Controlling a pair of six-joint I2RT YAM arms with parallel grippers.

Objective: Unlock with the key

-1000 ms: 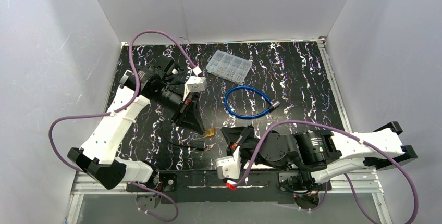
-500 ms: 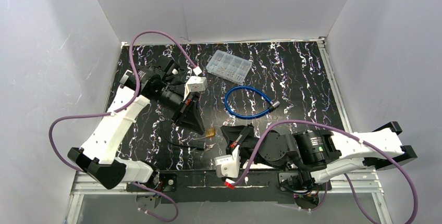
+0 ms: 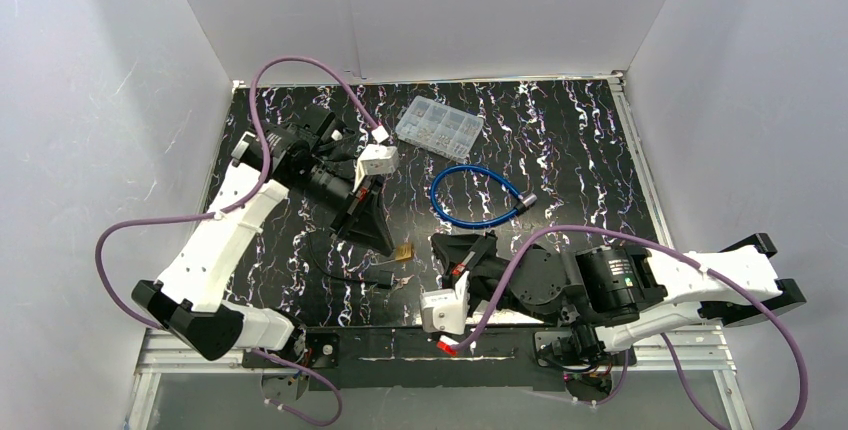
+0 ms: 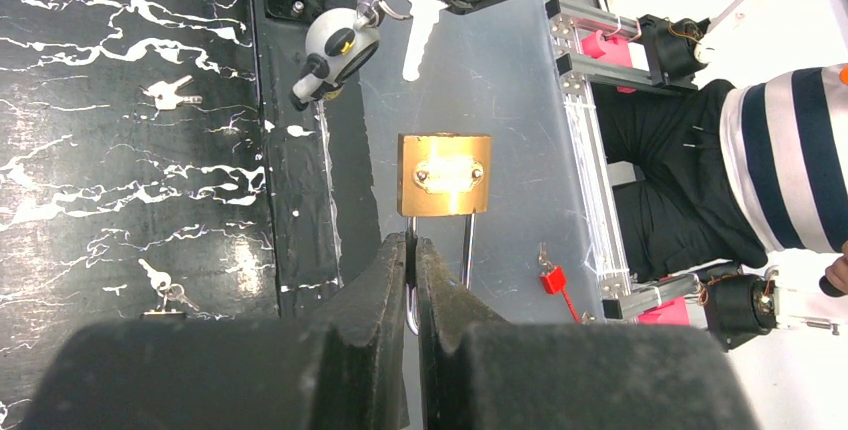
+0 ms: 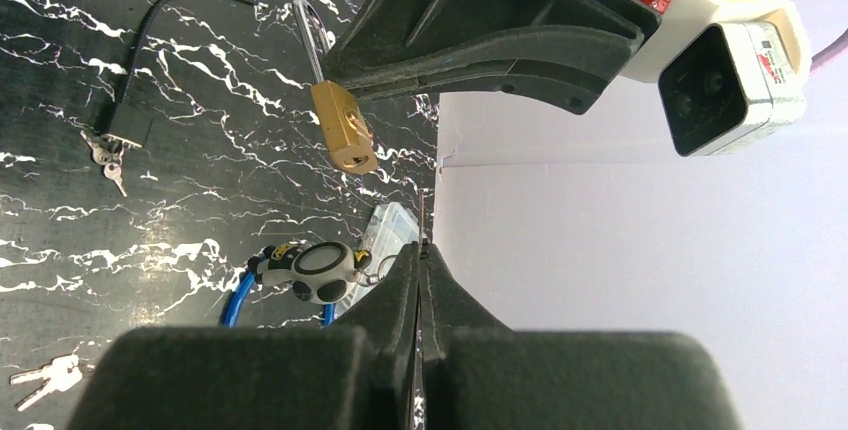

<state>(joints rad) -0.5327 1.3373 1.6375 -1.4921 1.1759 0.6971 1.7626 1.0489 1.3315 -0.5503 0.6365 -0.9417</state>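
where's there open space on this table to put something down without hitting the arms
The widest bare patch is the right side of the mat, between the blue cable and the right wall, running back past the parts box. The front middle is crowded: the left gripper with the padlock, the right gripper with the key, a black lock nearby.

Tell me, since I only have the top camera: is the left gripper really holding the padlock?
Observer: Yes. The left gripper is shut on one leg of the shackle, and the padlock sticks out beyond its fingers.
Operator: And the key?
Observer: The right gripper pinches the key by its head. The key's tip is apart from the padlock.
Operator: Anything dangling?
Observer: A black-and-white charm hangs from the key's ring.
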